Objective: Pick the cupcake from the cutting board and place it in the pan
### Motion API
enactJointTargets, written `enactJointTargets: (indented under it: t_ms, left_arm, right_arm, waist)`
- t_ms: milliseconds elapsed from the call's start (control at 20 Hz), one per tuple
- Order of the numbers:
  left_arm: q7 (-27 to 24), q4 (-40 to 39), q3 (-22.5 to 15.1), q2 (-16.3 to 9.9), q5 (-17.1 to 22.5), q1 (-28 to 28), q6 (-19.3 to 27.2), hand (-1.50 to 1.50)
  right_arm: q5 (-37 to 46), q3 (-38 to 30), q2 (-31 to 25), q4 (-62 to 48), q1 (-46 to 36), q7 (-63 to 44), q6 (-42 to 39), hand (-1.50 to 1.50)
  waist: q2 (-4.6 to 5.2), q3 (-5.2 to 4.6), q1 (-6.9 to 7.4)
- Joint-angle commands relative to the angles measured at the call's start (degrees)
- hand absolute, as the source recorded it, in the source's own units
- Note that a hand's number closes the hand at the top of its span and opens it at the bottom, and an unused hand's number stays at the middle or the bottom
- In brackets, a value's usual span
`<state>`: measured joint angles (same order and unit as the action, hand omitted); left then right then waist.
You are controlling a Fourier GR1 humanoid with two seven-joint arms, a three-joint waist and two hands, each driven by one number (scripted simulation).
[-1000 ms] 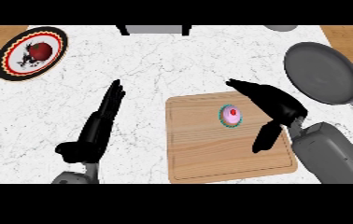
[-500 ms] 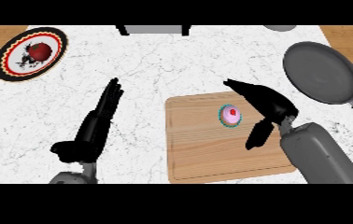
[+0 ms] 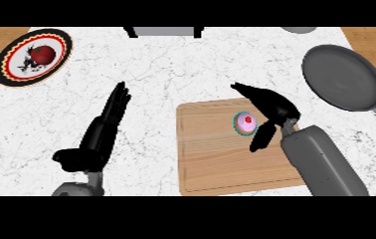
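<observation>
- Head view, and we are watching the right hand (image 3: 269, 109) closing in on the cupcake (image 3: 246, 123) at the centre right of the frame; compared with a second ago it has been sliding leftward and a touch higher, so its dark palm is now sitting just beside the cupcake's right edge.
- We are seeing that hand spread wide, fingers reaching toward the upper left and the thumb hanging down below the cupcake, bracketing it rather than curling round it. Whether anything is actually touching, we cannot tell.
- The cupcake is staying exactly where it was: upright on the cutting board (image 3: 213, 158), in the board's upper middle part, pink top and red dot facing us. Nothing lifted yet.
- We are reading this as the end of the approach: the travel is mostly done, and the closing of the fingers is looking like the next thing the task is calling for.
- The pan (image 3: 341, 76) is waiting at the upper right edge of the frame, dark and empty as far as we are seeing, well apart from the board, so a carry up and to the right is still ahead.
- Over at the lower left, the left hand (image 3: 103, 128) is resting on the counter (image 3: 183, 63), fingers straight, holding nothing and hardly shifting.
- Up in the top left corner, a patterned plate (image 3: 18, 73) with something red on it is sitting out of play.
</observation>
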<state>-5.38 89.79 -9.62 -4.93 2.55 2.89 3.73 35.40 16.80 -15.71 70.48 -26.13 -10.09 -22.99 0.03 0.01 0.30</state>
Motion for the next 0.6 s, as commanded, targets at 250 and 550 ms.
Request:
enactJointTargets:
  t_ms: [250,550]
  left_arm:
    - [3.79,2.41,-1.12,2.47,-2.58,0.82,1.64,0.0]
    - [3.63,3.21,2.21,0.26,0.13,-0.39,-2.17,0.0]
  right_arm:
    - [5.4,1.67,0.62,-5.19,0.11,4.0,-4.18,1.5]
    - [12.75,2.95,3.32,-11.32,-2.38,9.88,1.7,1.5]
  waist:
    - [-0.04,0.01,-0.09]
    - [-0.03,0.0,0.02]
